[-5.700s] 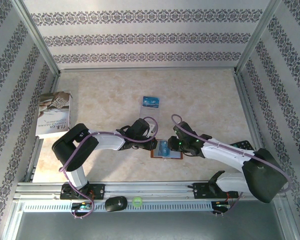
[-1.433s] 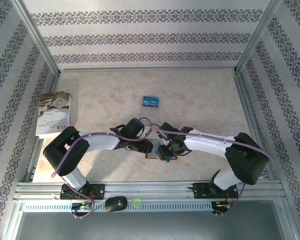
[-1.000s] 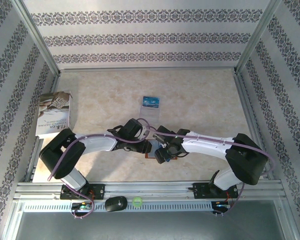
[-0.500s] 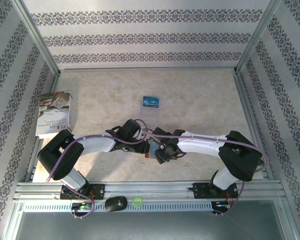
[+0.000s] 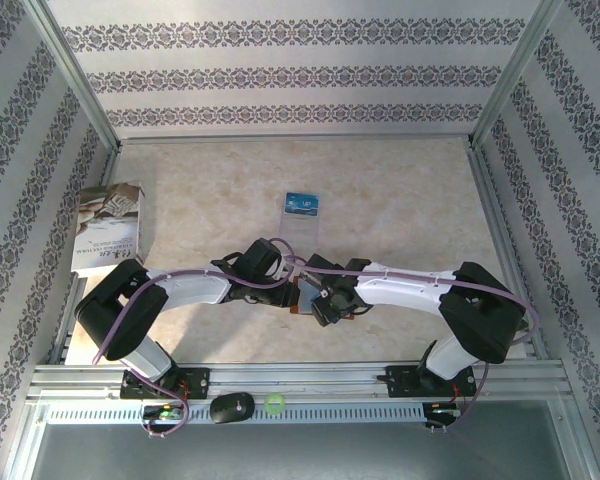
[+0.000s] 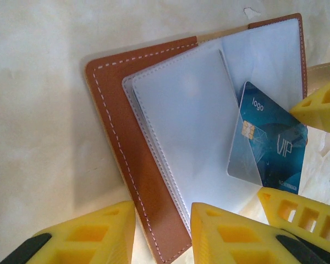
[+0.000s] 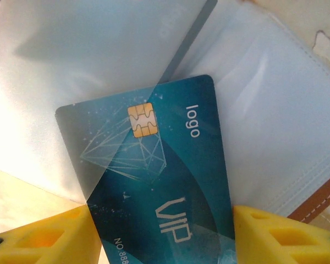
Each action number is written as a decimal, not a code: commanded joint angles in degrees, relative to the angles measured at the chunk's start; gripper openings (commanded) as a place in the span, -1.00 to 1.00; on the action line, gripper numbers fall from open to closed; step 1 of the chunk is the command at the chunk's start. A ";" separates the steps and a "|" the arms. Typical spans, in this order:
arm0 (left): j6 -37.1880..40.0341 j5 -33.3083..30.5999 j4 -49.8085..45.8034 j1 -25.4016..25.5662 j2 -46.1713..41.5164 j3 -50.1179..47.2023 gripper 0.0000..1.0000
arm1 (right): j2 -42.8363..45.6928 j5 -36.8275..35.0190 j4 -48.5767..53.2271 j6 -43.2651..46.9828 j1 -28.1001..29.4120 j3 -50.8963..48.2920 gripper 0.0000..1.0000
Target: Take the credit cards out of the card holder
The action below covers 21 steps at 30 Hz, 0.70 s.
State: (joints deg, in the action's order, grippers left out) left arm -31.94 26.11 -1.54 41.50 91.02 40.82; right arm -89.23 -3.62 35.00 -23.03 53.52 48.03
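Note:
The card holder (image 6: 115,110), brown leather with pale plastic sleeves, lies open on the table, and a brown sliver of it (image 5: 300,311) peeks out under the two wrists. A blue credit card (image 7: 170,181) marked VIP sticks halfway out of a sleeve. My right gripper (image 7: 165,242) has a yellow finger against each long edge of that card (image 6: 275,148). My left gripper (image 6: 162,236) is partly open and straddles the near corner of the brown cover. Its right finger (image 6: 236,236) sits over the sleeves, and a gap shows beside its left finger. Both grippers meet near the table's front middle (image 5: 310,296).
A second blue card (image 5: 302,203) lies on a pale translucent sheet further back on the table. A white-grey booklet (image 5: 108,228) sits at the left edge. A black mouse (image 5: 231,407) and a green ball (image 5: 274,404) rest on the front rail.
The right gripper's jaws have widened and sit at the blue card's edges. Both wrists have drifted slightly left over the card holder. The left gripper's opening is wider.

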 commanded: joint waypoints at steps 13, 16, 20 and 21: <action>0.98 1.88 5.18 -0.25 0.21 1.15 -0.25 | 3.68 1.87 10.03 -5.91 0.80 -1.92 0.18; 1.70 2.10 6.57 0.03 0.53 1.53 -0.16 | 3.84 2.29 11.60 -6.58 0.80 -1.45 0.18; 2.32 2.04 9.38 1.80 3.55 3.14 -0.08 | 5.34 3.62 8.68 -6.59 0.75 -2.39 0.18; 2.26 1.52 9.66 2.07 4.81 3.67 -0.08 | 5.10 3.42 8.42 -6.61 0.80 -2.09 0.18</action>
State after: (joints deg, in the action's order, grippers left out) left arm -31.44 27.24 4.29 42.22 93.19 42.15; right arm -85.08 -0.97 43.24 -28.64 53.52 46.33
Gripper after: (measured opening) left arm 0.457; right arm 0.591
